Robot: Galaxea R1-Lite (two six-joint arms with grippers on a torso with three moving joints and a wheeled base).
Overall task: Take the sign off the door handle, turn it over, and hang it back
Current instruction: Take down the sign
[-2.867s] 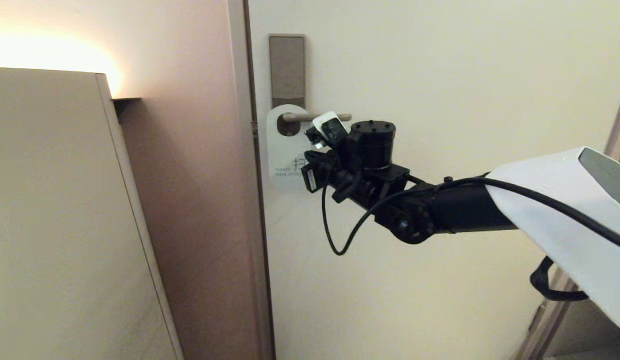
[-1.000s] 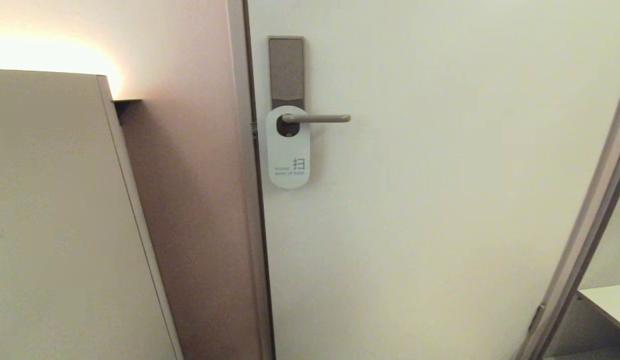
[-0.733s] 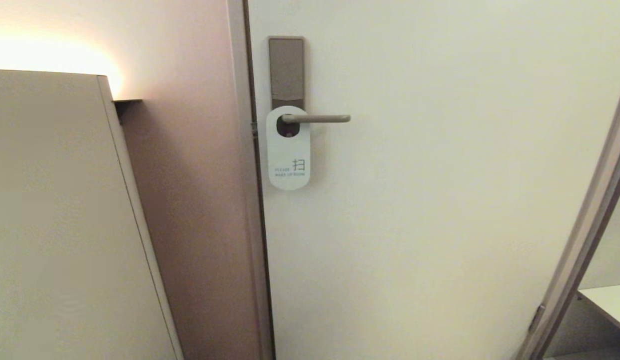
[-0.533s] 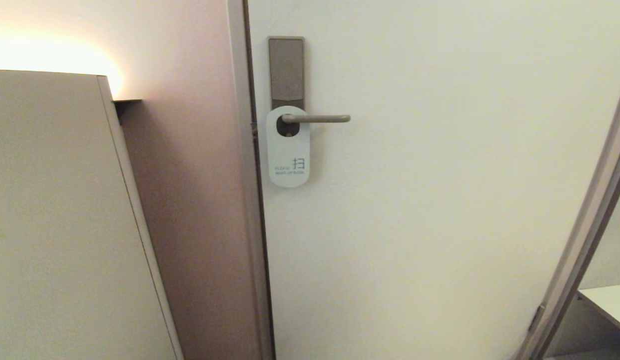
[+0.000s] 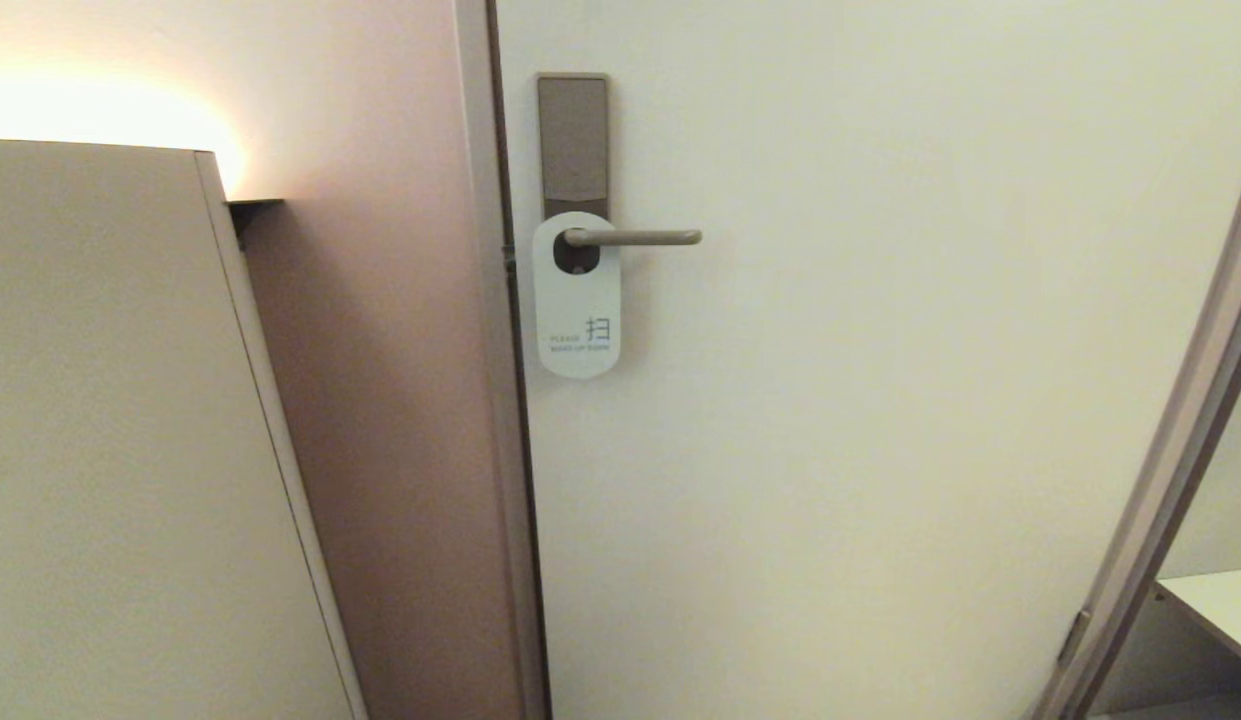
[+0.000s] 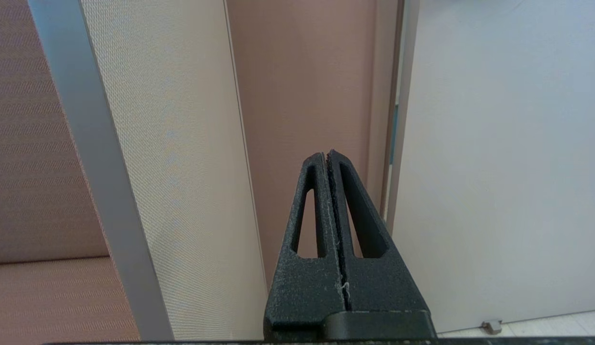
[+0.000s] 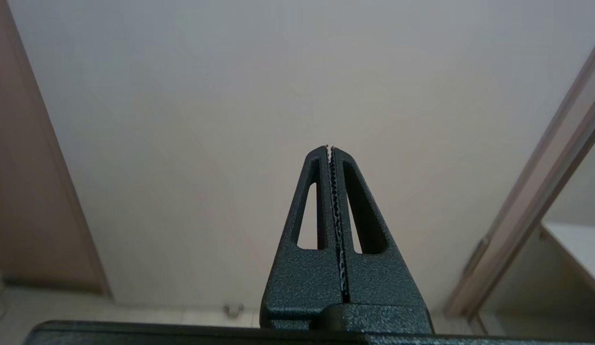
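The sign (image 5: 577, 296) hangs white face outward on the door handle (image 5: 632, 237), its hole seated at the lever's root against the lock plate (image 5: 574, 140). Left gripper (image 6: 327, 154) and right gripper (image 7: 328, 148) are fully closed, empty, low, facing the door (image 5: 880, 400). The task appears complete; keep both arms clear of the sign.

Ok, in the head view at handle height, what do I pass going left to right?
Beige cabinet panel → pinkish wall → door frame edge → white sign → door handle → plain door face → slanted frame.
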